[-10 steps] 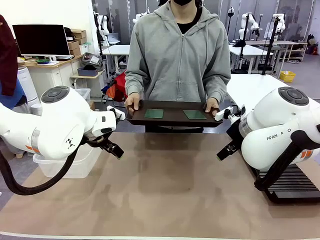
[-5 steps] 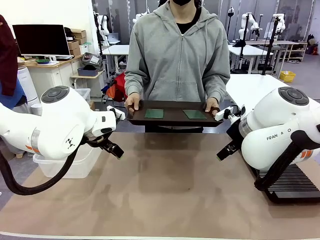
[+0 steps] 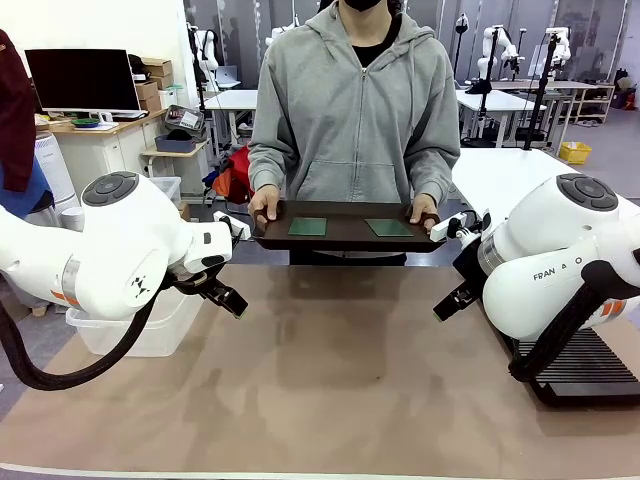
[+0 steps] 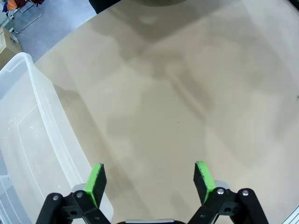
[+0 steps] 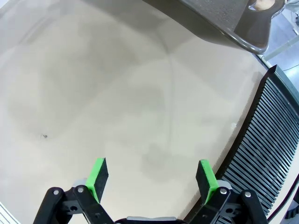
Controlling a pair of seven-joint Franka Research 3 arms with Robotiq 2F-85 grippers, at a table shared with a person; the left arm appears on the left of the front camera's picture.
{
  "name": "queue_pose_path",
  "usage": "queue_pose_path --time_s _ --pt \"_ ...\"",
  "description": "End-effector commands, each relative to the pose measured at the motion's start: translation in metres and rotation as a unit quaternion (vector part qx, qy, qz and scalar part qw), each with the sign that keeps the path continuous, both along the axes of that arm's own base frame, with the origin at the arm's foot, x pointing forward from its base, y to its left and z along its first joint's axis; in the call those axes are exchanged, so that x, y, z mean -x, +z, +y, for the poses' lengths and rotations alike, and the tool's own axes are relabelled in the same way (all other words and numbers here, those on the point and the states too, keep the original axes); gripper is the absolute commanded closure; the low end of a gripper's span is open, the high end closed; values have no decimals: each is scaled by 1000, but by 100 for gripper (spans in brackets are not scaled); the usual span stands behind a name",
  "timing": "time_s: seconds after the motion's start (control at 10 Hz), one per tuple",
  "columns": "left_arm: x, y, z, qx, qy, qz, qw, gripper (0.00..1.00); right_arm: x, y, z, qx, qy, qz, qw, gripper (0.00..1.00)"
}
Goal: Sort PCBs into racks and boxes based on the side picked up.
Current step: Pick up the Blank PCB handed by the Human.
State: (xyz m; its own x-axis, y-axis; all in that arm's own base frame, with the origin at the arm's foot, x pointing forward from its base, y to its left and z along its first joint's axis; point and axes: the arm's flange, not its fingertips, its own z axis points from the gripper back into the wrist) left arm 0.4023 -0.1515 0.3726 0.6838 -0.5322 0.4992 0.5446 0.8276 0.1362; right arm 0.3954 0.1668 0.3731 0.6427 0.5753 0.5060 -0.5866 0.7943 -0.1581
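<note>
- Far left: clear tub (image 3: 128,338) sits at the table's (image 3: 340,380) left edge, partly behind the left arm. In the left wrist view its rounded rim and wall (image 4: 32,121) run beside the gripper, and the part that shows holds nothing.
- Left gripper (image 3: 222,297) hangs above the brown table top, just beside the tub. In the wrist view (image 4: 152,175) its green pads (image 4: 96,179) stand wide apart, with bare table between them and no grip on anything.
- Centre, far side: a person in a grey hooded top holds a dark brown tray (image 3: 345,240) at the table's far edge, lifted off the surface. One hand (image 3: 264,206) grips its picture-left end, the other hand (image 3: 424,211) its picture-right end.
- Two PCBs lie flat on the tray, side by side and well apart: left PCB (image 3: 307,227) and right PCB (image 3: 389,229). Both show green; any surface pattern is too small to tell.
- Right gripper (image 3: 452,300) hangs over the table near the tray's right end, below it. In the wrist view (image 5: 152,175) the fingers (image 5: 205,175) are spread wide and empty. The tray's near wall and rim show at the top of that view.
- Far right: black slotted rack (image 3: 592,368) lies flat on the table by the right arm; its slots (image 5: 271,140) look empty where they show.
</note>
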Motion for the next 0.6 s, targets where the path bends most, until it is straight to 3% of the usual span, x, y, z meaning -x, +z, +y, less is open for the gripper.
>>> queue_pose_path --time_s 0.0,0.3,0.4,0.5 --pt "0 0 0 0 0 0 1000 0 0 0 0 0 0 0 1000 0" --pt "0 0 0 0 0 0 1000 0 0 0 0 0 0 0 1000 0" --pt "7 20 4 -30 -24 -3 999 0 23 13 6 -3 46 44 998 0" --pt "13 45 9 -48 -47 19 998 0 34 30 9 1 57 56 997 0"
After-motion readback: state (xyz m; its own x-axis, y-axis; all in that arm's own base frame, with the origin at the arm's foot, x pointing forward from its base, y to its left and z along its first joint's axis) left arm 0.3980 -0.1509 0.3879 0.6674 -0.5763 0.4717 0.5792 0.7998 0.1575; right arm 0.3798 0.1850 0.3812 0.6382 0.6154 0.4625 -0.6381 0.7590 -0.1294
